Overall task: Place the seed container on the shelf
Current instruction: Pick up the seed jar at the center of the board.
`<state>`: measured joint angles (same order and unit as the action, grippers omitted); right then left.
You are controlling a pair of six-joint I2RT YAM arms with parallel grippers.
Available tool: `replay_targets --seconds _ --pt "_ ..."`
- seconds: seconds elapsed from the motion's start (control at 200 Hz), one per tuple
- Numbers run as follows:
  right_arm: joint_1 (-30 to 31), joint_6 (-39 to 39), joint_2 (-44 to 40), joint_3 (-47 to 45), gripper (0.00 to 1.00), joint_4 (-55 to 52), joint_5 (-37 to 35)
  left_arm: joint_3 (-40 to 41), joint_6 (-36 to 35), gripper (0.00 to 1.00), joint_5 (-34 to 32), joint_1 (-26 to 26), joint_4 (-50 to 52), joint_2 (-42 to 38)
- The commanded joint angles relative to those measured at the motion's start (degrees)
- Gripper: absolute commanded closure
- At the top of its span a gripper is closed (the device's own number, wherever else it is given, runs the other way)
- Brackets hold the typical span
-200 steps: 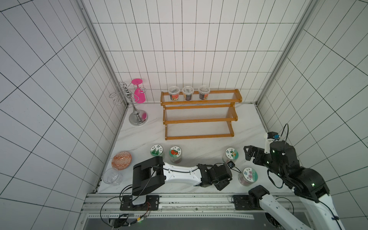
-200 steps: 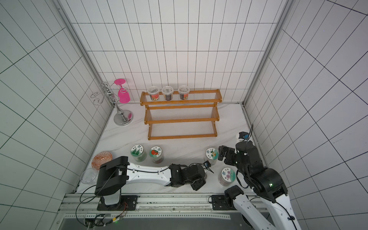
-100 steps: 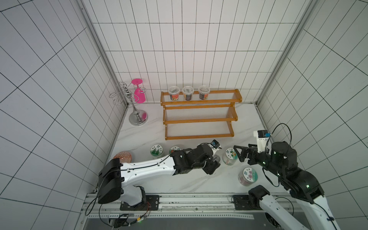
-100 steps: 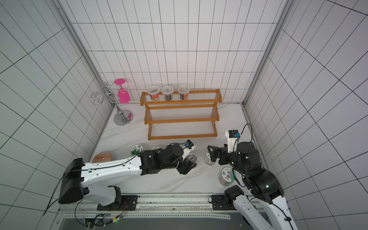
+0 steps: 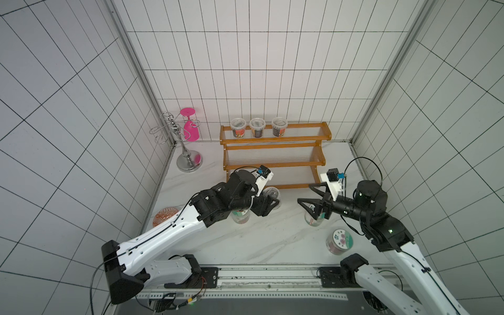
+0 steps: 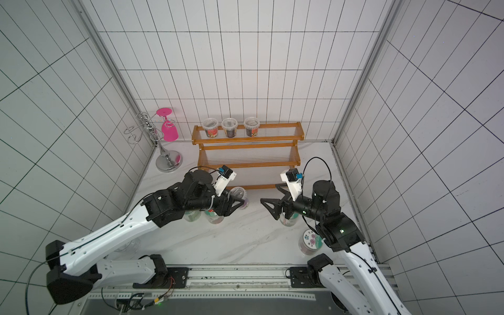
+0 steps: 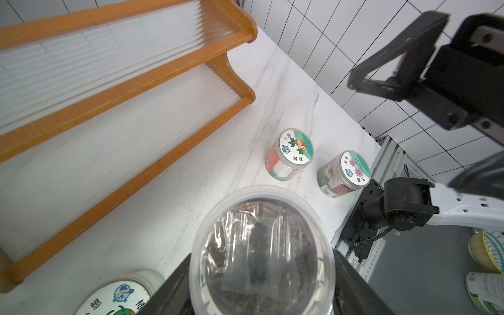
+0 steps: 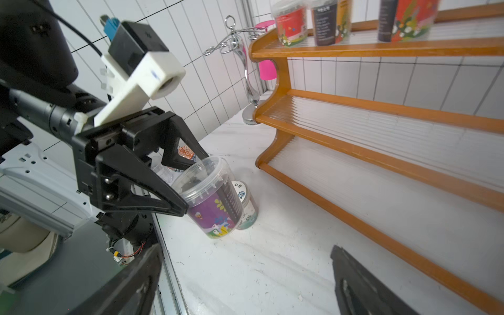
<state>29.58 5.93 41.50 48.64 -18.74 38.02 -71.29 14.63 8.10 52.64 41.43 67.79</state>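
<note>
The seed container (image 8: 212,196), a clear tub with a purple label and dark seeds inside, is gripped near its rim by my left gripper (image 8: 195,185), which is shut on it. In both top views the seed container (image 5: 272,193) (image 6: 240,194) is in front of the lowest tier of the shelf (image 5: 275,163) (image 6: 248,164). The left wrist view looks down into the seed container (image 7: 261,251), with a black finger on each side. My right gripper (image 5: 304,193) (image 6: 269,193) (image 8: 244,246) is open and empty, facing the tub from the right, apart from it.
Three labelled tubs (image 5: 257,127) stand on the shelf's top tier; the two lower tiers are bare. Lidded jars (image 5: 339,240) (image 5: 240,216) (image 7: 293,154) stand on the white table. A silver wire stand (image 5: 188,161) with a pink glass (image 5: 191,128) is at the back left; a patterned dish (image 5: 165,218) lies at the left.
My left arm has swung away from the table's front edge towards the shelf, with the tub now in its jaws. My right gripper has shifted leftwards and stays open.
</note>
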Motion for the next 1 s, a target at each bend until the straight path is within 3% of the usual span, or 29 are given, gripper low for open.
replay_targets --seconds 0.0,0.295,0.49,0.795,0.994 --pt "-0.21 -5.88 2.73 -1.19 0.01 10.09 8.82 -5.70 -4.85 0.54 2.99 -0.43 6.45 -0.03" --pt "1.56 -14.36 9.34 1.01 0.01 15.28 18.24 -15.49 -15.03 0.55 8.54 -0.55 15.19 3.18" --pt "3.56 -15.16 10.38 0.37 0.01 19.09 20.45 -19.73 -20.43 0.54 9.81 -0.53 19.35 5.08" --pt "4.74 -14.88 13.12 2.59 0.00 18.58 25.40 -21.88 -22.36 0.53 11.57 -0.52 20.24 6.82" --pt "6.10 -14.99 14.81 3.26 0.05 18.57 25.20 -21.79 -22.54 0.54 12.01 -0.52 19.26 7.11"
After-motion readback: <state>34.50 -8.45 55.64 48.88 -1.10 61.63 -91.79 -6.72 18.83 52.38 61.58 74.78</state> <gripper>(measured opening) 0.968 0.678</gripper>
